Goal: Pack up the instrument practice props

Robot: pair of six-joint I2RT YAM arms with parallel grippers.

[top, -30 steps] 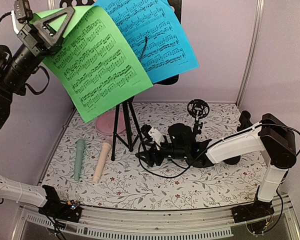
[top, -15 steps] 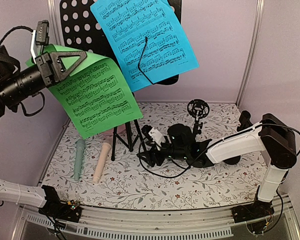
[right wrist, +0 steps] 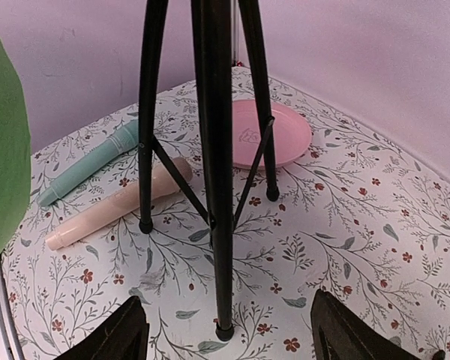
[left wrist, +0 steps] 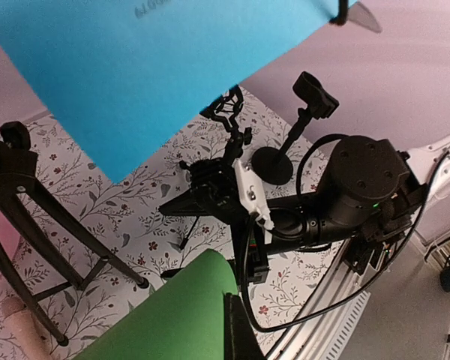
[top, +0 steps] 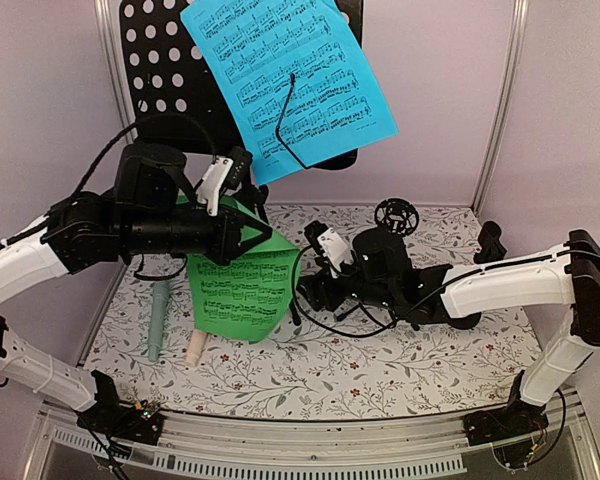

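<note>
My left gripper (top: 256, 236) is shut on the top edge of the green music sheet (top: 243, 290), which hangs low over the table; the sheet (left wrist: 165, 319) and one finger (left wrist: 238, 334) show in the left wrist view. The blue music sheet (top: 290, 80) rests on the black perforated music desk (top: 160, 60). My right gripper (top: 308, 293) is open and empty just in front of the desk's tripod legs (right wrist: 217, 150). The mint-green microphone (top: 158, 318) and the peach microphone (top: 194, 350) lie at the left, the peach one partly behind the sheet. Both show in the right wrist view (right wrist: 90, 165) (right wrist: 120, 202).
A pink round plate (right wrist: 281, 131) lies behind the tripod legs. Two small black microphone tripods (top: 392, 216) (top: 489, 240) stand at the back right. Purple walls close in the left, back and right. A metal rail (top: 320, 450) runs along the near edge.
My left arm has swung down and to the right, carrying the green sheet from high up by the desk to low over the table. My right gripper has shifted slightly to the right.
</note>
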